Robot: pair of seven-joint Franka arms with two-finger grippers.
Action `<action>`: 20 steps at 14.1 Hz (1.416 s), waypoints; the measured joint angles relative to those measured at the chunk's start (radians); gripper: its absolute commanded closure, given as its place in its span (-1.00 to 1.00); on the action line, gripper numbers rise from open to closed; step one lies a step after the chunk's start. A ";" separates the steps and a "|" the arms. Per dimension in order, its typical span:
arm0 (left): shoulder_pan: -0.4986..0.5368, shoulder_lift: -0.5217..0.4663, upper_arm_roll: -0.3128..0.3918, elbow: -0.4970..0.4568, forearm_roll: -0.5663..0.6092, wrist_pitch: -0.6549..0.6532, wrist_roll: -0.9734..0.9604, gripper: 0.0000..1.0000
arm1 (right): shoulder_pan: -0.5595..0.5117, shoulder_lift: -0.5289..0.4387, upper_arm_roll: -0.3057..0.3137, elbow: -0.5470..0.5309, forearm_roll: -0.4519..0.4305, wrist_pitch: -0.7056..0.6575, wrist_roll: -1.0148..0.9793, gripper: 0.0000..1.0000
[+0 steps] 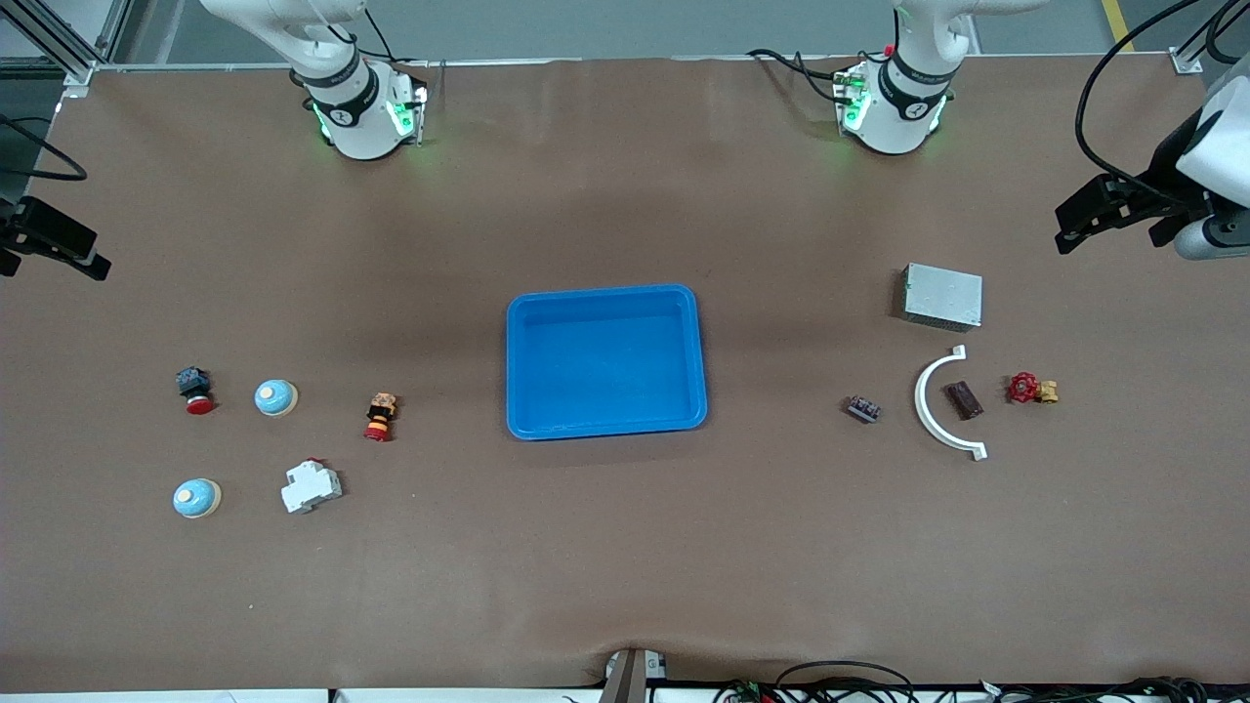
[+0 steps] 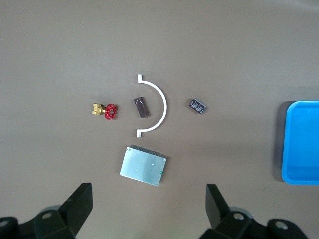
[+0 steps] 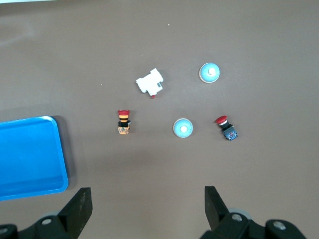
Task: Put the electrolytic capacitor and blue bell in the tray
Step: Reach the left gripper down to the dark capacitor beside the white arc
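Mid-tabletop sits the tray (image 1: 604, 361) — bright blue, shallow, nothing in it. Neither part is placed yet.

Blue bell: two pale-blue domes toward the right arm's end. One bell (image 1: 275, 397) lies between a red-capped button (image 1: 195, 389) and an orange-and-red switch (image 1: 380, 416); the other bell (image 1: 196, 498) is nearer the front camera, beside a white breaker (image 1: 311, 486). Either one fits the task wording.

Electrolytic capacitor: toward the left arm's end there are two small dark parts. My guess is the dark block with pale markings (image 1: 863, 409), between the tray and the white curved bracket (image 1: 945, 403). The brownish piece (image 1: 963, 399) inside the arc is the other candidate — can't tell for sure. A red-handled valve (image 1: 1031, 390) and a grey metal box (image 1: 941, 296) are nearby.

Left claw (image 2: 148, 206) hovers over the grey box area, fingers spread wide, holding nothing. Right claw (image 3: 148, 206) hangs over bare tabletop near the bells, also spread, also holding nothing. Both arms wait high.

Handling, as judgement:
- Bell looks rigid and light, with a smooth rounded top. Fingers would likely slip on the dome, so pinch low across the base rim.
- Capacitor looks tiny, stiff and light. Take it across the short sides, straight down; it may skid or roll if nudged off-centre.
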 measured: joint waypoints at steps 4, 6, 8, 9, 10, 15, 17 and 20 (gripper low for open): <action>0.000 0.000 0.000 0.000 0.000 0.000 -0.002 -1.00 | 0.000 -0.014 0.000 0.000 0.000 0.000 0.000 -1.00; 0.000 0.002 0.000 0.001 0.000 -0.001 -0.002 -1.00 | 0.000 -0.022 0.000 0.001 0.000 0.002 0.000 -1.00; 0.004 0.014 0.001 0.005 0.000 -0.001 -0.002 -1.00 | 0.000 -0.022 0.002 0.000 0.000 0.009 0.000 -1.00; 0.006 0.027 0.001 0.004 0.000 -0.001 -0.003 -1.00 | 0.001 -0.022 0.004 -0.001 0.001 0.009 0.000 -1.00; 0.006 0.046 0.001 0.003 0.000 -0.001 -0.004 -1.00 | 0.001 -0.022 0.007 -0.002 0.001 0.009 0.000 -1.00; -0.002 0.159 -0.003 -0.057 0.000 0.091 -0.182 -1.00 | 0.001 -0.022 0.009 -0.023 0.000 0.012 0.000 -1.00; -0.003 0.175 -0.015 -0.147 -0.002 0.205 -0.270 -1.00 | 0.001 -0.022 0.009 -0.024 -0.003 0.012 0.000 -1.00; -0.009 0.184 -0.044 -0.316 -0.002 0.404 -0.402 -1.00 | 0.001 -0.022 0.009 -0.024 -0.014 0.011 0.000 -1.00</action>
